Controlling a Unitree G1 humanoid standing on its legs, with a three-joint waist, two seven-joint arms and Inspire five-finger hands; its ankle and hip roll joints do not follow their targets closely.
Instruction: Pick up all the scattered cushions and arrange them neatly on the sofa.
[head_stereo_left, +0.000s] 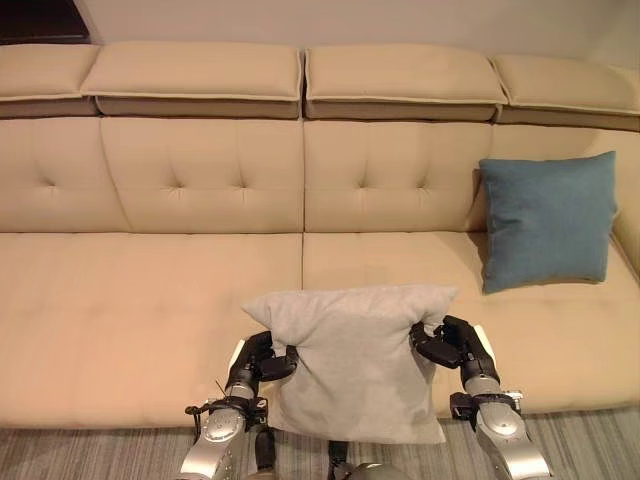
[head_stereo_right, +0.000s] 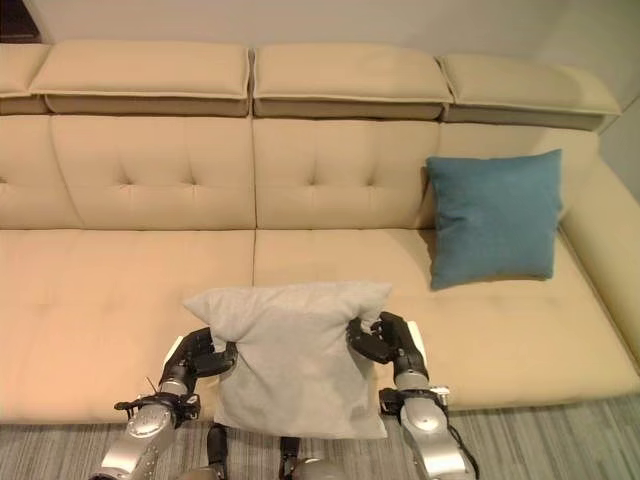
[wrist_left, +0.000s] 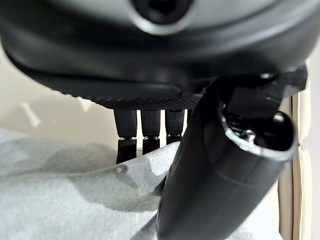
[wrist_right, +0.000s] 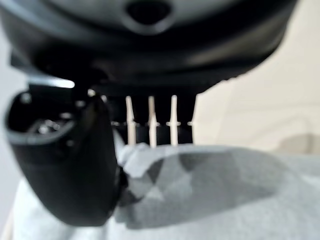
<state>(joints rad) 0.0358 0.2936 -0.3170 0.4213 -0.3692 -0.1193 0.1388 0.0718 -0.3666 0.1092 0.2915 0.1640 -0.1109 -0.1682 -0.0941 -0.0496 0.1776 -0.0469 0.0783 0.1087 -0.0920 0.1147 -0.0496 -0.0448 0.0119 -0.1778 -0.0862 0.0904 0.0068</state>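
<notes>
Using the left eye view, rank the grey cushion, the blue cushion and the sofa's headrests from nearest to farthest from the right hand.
1. Grey cushion: pinched at its edge by the right hand, in front of the sofa seat.
2. Blue cushion: propped against the backrest, beyond the hand on the right.
3. Headrests: along the top of the sofa, farthest back.

The two eye views look down from the head, set back above both hands, facing the sofa (head_stereo_left: 150, 300) beyond them; they share the whole seat and the grey cushion (head_stereo_left: 355, 365). Each wrist view looks from very close along its own hand, left hand (wrist_left: 150, 75) and right hand (wrist_right: 150, 55), onto the same grey cushion.
</notes>
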